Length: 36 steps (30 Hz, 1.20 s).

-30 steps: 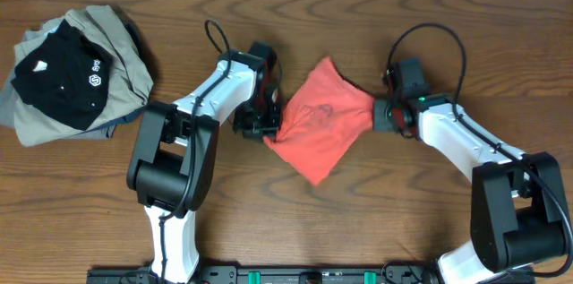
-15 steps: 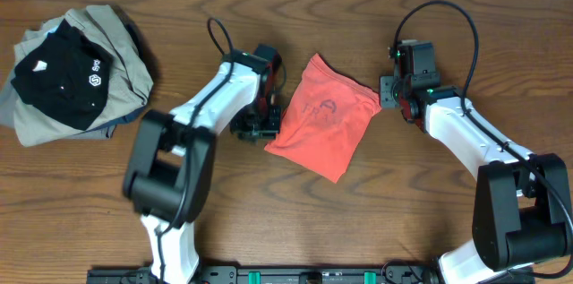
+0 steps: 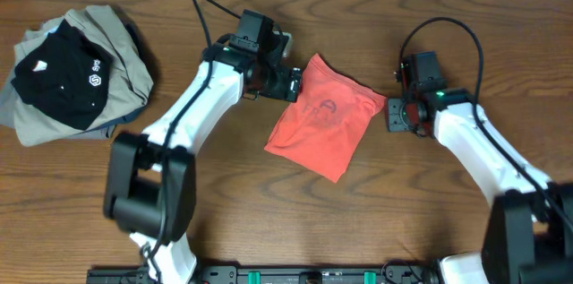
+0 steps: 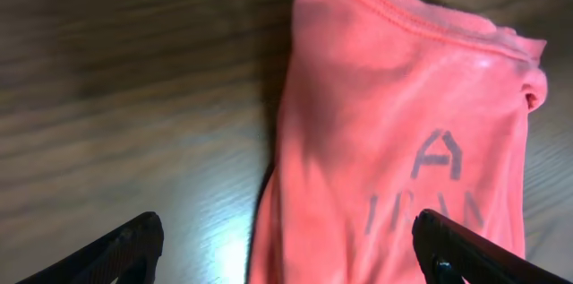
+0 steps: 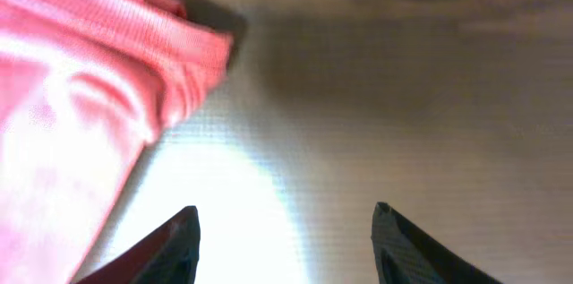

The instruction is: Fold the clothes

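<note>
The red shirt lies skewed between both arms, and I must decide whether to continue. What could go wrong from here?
1. The left gripper, jaws open, straddles one edge of the red shirt; closing there might pinch several layers and drag the fold open.
2. The right gripper, also open, is over bare table beside the shirt's corner; a grasp there could miss the cloth.

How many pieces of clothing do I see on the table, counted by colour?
Coral-red shirt: 1
Black garment: 1
Khaki garment: 1 seen; the pile may hide more
Blue-grey garment: 1, under the khaki
Total: at least 4 visible
</note>
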Each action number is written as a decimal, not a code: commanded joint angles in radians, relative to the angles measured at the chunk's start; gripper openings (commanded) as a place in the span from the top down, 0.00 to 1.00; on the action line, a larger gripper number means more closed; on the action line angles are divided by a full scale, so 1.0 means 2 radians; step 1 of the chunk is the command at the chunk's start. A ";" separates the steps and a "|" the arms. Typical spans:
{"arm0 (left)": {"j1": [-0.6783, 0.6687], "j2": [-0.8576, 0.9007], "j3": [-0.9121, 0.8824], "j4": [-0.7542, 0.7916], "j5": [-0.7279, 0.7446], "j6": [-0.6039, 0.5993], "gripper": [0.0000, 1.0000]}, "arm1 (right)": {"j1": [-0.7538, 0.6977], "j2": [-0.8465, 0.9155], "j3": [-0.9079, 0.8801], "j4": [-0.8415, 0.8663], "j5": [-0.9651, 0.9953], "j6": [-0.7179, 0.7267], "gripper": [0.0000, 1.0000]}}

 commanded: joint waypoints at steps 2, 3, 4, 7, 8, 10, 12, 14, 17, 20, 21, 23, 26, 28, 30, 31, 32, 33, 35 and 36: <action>0.003 0.048 0.000 0.019 0.081 0.021 0.09 | -0.003 -0.051 0.005 -0.033 0.007 0.008 0.39; 0.003 0.059 0.000 0.026 0.094 0.021 0.09 | -0.003 -0.062 0.005 -0.042 0.007 0.008 0.39; 0.003 0.067 0.000 0.031 0.104 0.021 0.09 | -0.003 -0.069 0.005 -0.047 0.007 0.008 0.38; 0.003 0.090 0.000 0.041 0.126 0.021 0.09 | -0.003 -0.091 0.005 -0.066 0.007 0.009 0.38; 0.003 0.096 0.000 0.042 0.131 0.021 0.09 | -0.003 -0.096 0.005 -0.071 0.007 0.009 0.38; 0.001 0.110 0.000 0.042 0.146 0.021 0.10 | -0.003 -0.104 0.005 -0.079 0.007 0.009 0.38; -0.002 0.122 0.000 0.041 0.168 0.021 0.14 | -0.003 -0.106 0.005 -0.085 0.007 0.009 0.38; -0.008 0.130 0.000 0.038 0.183 0.021 0.26 | -0.004 -0.106 0.005 -0.088 0.007 0.013 0.38; -0.017 0.134 0.000 0.039 0.183 0.021 0.67 | -0.009 -0.106 0.005 -0.092 0.007 0.021 0.39; -0.019 0.133 0.001 0.048 0.162 0.021 0.94 | -0.016 -0.106 0.005 -0.095 0.007 0.025 0.39; -0.019 0.133 0.002 0.047 0.138 0.020 0.94 | -0.020 -0.106 0.005 -0.096 0.007 0.025 0.39; -0.012 0.129 0.007 0.037 0.091 0.014 0.94 | -0.029 -0.106 0.005 -0.096 0.007 0.025 0.39; 0.004 0.114 0.015 0.019 0.046 0.011 0.94 | -0.043 -0.106 0.005 -0.096 0.009 0.025 0.39; 0.019 0.095 0.016 0.012 0.015 0.009 0.94 | -0.055 -0.106 0.005 -0.096 0.009 0.025 0.40; 0.036 0.068 0.016 0.002 -0.029 0.006 0.94 | -0.066 -0.106 0.005 -0.096 0.009 0.025 0.40; 0.045 0.053 0.016 -0.004 -0.054 0.006 0.94 | -0.072 -0.106 0.005 -0.096 0.009 0.025 0.40; 0.053 0.038 0.016 -0.009 -0.073 0.006 0.94 | -0.076 -0.106 0.005 -0.096 0.009 0.025 0.40; 0.063 0.020 0.016 -0.014 -0.097 0.007 0.94 | -0.080 -0.106 0.005 -0.096 0.009 0.025 0.41; 0.080 -0.012 0.016 -0.022 -0.133 0.015 0.94 | -0.086 -0.106 0.005 -0.096 0.008 0.025 0.41; 0.091 -0.030 0.016 -0.026 -0.150 0.022 0.94 | -0.088 -0.106 0.005 -0.096 0.008 0.025 0.41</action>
